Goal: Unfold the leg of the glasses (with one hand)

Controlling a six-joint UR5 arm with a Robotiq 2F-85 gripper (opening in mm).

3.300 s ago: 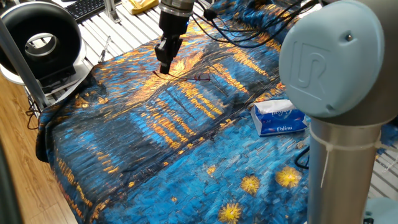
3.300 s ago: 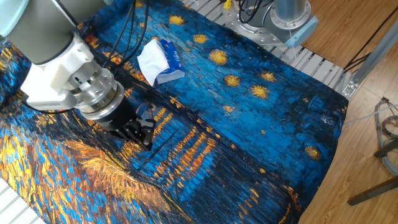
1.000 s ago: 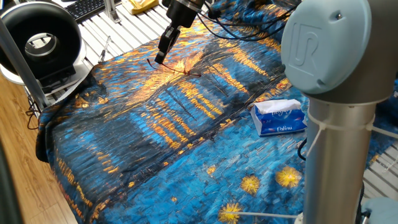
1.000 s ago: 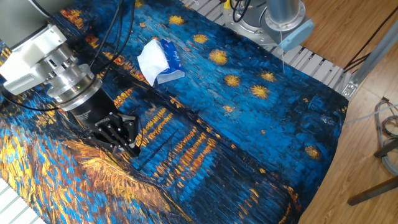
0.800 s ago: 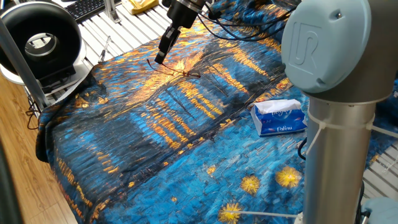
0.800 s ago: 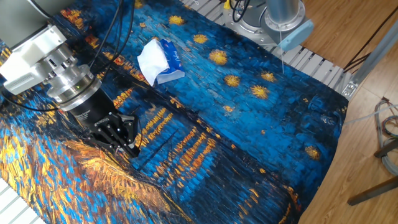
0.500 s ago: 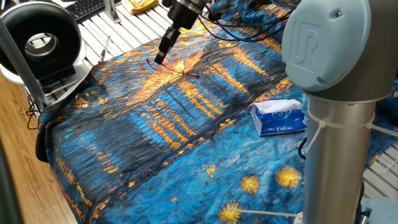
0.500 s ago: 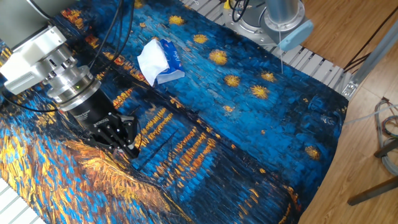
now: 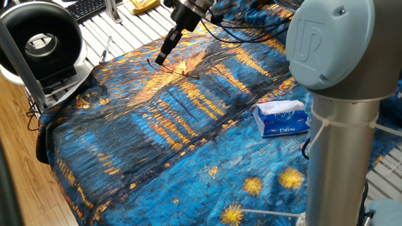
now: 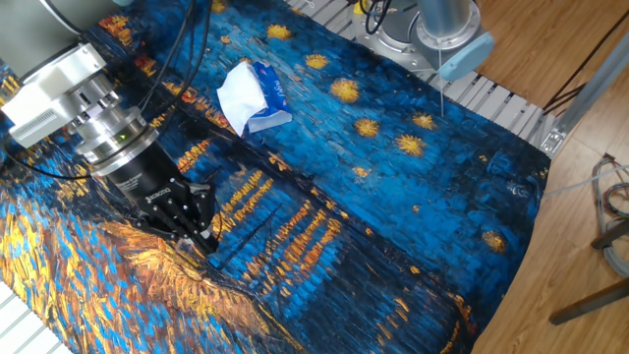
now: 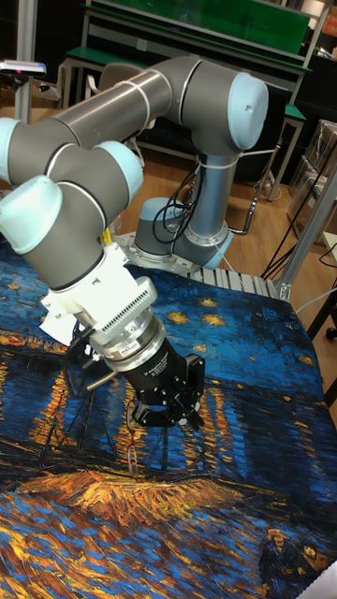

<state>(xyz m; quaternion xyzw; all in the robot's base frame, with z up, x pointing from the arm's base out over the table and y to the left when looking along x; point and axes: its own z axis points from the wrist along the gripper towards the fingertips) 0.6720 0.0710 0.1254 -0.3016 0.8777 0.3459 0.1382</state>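
Note:
The glasses [image 9: 187,73] hang over the orange part of the painted cloth [image 9: 157,144] near the far edge, a thin dark wire frame. The leg [image 9: 153,63] runs left from the frame as a thin dark line to the fingertips. My gripper [image 9: 161,59] comes down tilted from the upper right, with its fingertips together and shut on the leg's end. In the other fixed view the gripper [image 10: 204,239] is well above the cloth and hides the glasses. In the tall fixed view the gripper [image 11: 171,415] points down at the cloth.
A blue tissue pack [image 9: 282,119] lies on the cloth right of the glasses, also seen as the tissue pack [image 10: 254,95]. A black ring lamp [image 9: 41,44] stands at the far left. Black cables [image 9: 239,31] trail behind the gripper. The arm's base [image 10: 442,39] stands by the table edge.
Since 3.3 s ago the gripper has tilted and moved left with the leg, and the glasses moved a little left. Over the last second it crept slightly further.

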